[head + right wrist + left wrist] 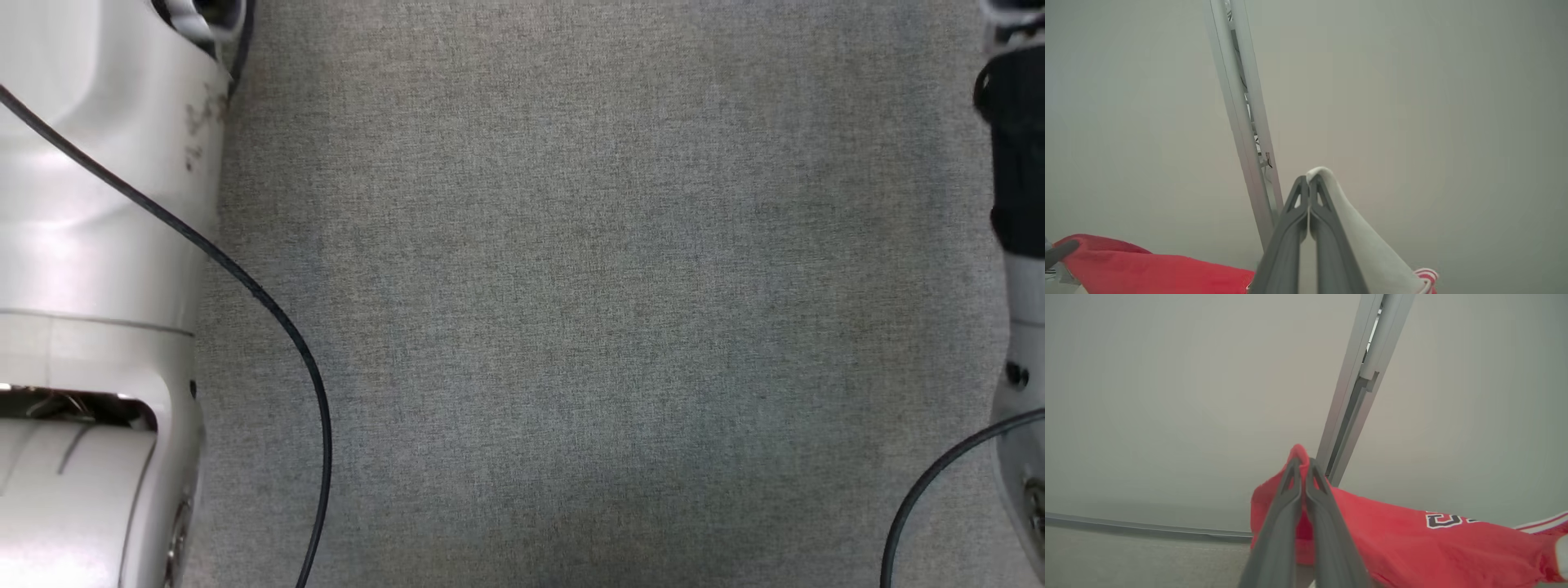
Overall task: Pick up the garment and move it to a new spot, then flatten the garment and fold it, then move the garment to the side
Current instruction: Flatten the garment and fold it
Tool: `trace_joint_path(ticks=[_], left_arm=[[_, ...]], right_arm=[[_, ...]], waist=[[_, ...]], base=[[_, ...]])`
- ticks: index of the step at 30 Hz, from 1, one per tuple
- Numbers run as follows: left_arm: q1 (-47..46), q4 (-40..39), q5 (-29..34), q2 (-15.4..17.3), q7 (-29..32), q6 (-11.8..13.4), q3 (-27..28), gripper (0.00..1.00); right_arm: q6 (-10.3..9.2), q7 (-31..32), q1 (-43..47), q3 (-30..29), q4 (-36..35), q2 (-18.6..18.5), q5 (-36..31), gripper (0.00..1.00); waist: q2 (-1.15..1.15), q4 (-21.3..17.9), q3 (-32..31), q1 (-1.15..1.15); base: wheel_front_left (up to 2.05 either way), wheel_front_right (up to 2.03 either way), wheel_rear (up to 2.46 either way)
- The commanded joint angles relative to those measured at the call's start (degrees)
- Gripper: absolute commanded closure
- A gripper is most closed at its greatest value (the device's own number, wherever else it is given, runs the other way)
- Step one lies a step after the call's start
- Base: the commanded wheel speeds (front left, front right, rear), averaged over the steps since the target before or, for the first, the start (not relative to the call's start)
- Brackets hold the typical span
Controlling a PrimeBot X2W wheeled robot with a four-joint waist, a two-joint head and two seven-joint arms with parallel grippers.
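While left end effector [1302,460] pinches garment [1392,535], lettering [1443,520] partly hidden.

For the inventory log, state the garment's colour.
Red garment, with dark white-outlined lettering; best in the left wrist view.

A grey post [1353,400] stands just beyond the jaws of your left gripper [1303,461], to their right; left of them you have open room.

The left forearm [90,245] is glossy white, scuffed, crossed by a thin black cable [269,302]. The left gripper [1303,462] has slim, dark grey fingers [1278,539].
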Motion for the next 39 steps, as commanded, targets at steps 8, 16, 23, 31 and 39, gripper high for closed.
trace_joint_path(ticks=[8, 16, 23, 31, 39], left_arm=[[8.5, 2.1, 1.4, 0.2, 0.0, -1.5, -1.6, 1.0], [18.7, 4.0, -1.0, 0.2, 0.0, -1.3, -3.2, 1.0], [26.0, 5.0, -3.7, 0.2, 0.0, -0.9, -6.1, 1.0], [33.5, 5.2, -8.6, 0.2, 0.0, -0.4, -8.1, 1.0], [40.2, 5.3, -14.1, 0.3, 0.0, -1.0, -8.4, 1.0]], right_arm=[[-0.02, -0.1, 9.3, -0.7, 2.2, 0.1, 4.1, 1.0], [-0.02, -0.1, 19.2, -1.3, 5.0, 0.4, 6.7, 1.0], [-0.02, -0.1, 26.1, -1.4, 7.6, 0.5, 9.0, 1.0], [-0.02, -0.1, 34.2, 0.8, 11.4, -0.8, 13.0, 1.0], [-0.02, -0.1, 40.7, 3.5, 15.3, -1.8, 18.4, 1.0]], waist=[[0.0, -0.1, -4.1, -0.01], [0.0, -0.8, -11.5, -0.01], [0.0, -0.9, -18.2, -0.01], [0.0, -1.1, -25.6, -0.01], [0.0, -0.9, -31.5, -0.01]], base=[[0.0, 0.0, 0.0], [0.0, 0.0, 0.0], [0.0, 0.0, 0.0], [0.0, 0.0, 0.0], [0.0, 0.0, 0.0]])
